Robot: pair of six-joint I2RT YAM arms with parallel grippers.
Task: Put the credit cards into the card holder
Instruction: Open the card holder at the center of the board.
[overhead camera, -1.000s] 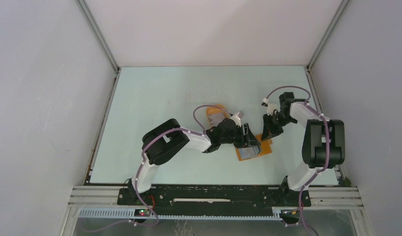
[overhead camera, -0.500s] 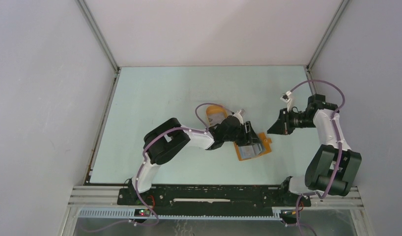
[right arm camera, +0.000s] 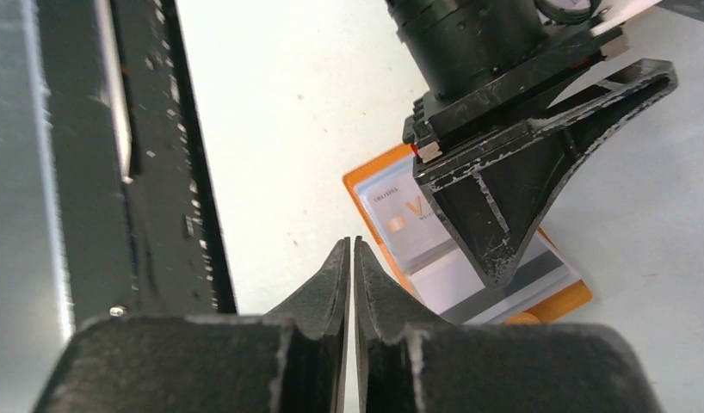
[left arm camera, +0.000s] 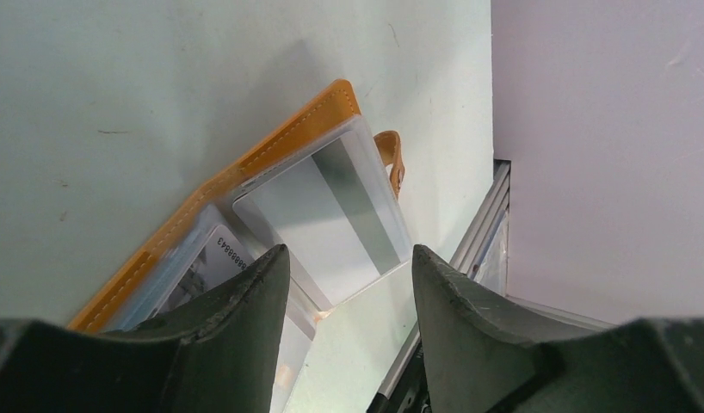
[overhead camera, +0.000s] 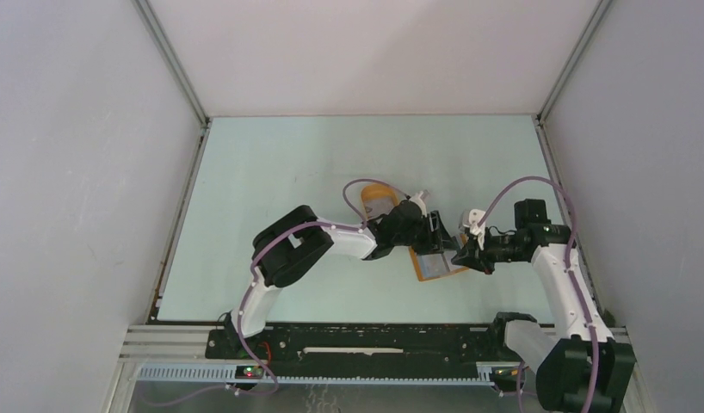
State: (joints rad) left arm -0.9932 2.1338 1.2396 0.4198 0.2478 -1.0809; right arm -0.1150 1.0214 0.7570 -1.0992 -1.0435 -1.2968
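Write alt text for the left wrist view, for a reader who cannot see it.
A flat orange-tan bifold card holder lies open on the pale green table, a pale grey plastic card with a dark stripe in its clear pocket. The left gripper's two black fingers stand apart in the foreground, gripping nothing.

1 card holder. 2 cards showing in it: striped card, numbered card. 1 orange tray; something pale lies inside, count unclear. 2 arms, 2 grippers: left gripper, right gripper.
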